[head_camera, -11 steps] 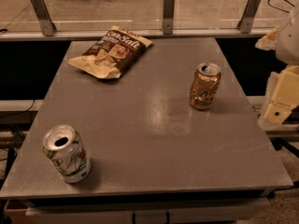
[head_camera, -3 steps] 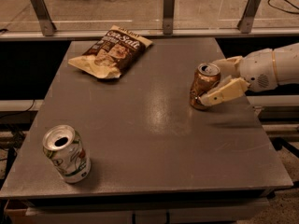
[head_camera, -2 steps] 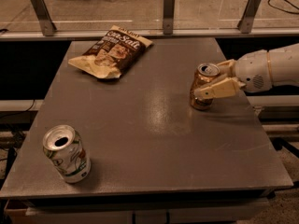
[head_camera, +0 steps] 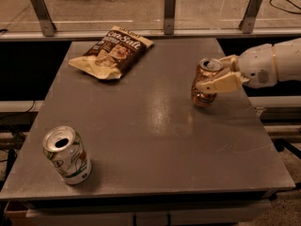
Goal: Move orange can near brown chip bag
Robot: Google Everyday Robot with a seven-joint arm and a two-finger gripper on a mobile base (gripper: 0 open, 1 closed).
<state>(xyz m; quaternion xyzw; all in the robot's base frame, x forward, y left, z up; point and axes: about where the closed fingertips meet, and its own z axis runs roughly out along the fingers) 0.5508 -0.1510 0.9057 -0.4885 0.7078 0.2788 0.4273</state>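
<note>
The orange can (head_camera: pixel 203 97) is over the right side of the grey table (head_camera: pixel 155 140), just lifted off the tabletop. My gripper (head_camera: pixel 209 75) reaches in from the right and is shut on the can. One pale finger lies across its front and the other sits behind its silver top. The brown chip bag (head_camera: pixel 113 52) lies flat at the far left of the table, well apart from the can.
A white can with green and red print (head_camera: pixel 67 155) stands near the front left corner. A rail with metal posts (head_camera: pixel 169 13) runs along the far edge. My white arm (head_camera: pixel 273 62) reaches over the table's right edge.
My arm came in from the right edge to the orange can. Over the last second the fingers have drawn in on the can. The can has tilted and risen slightly; the bag and the white can have stayed in place.
</note>
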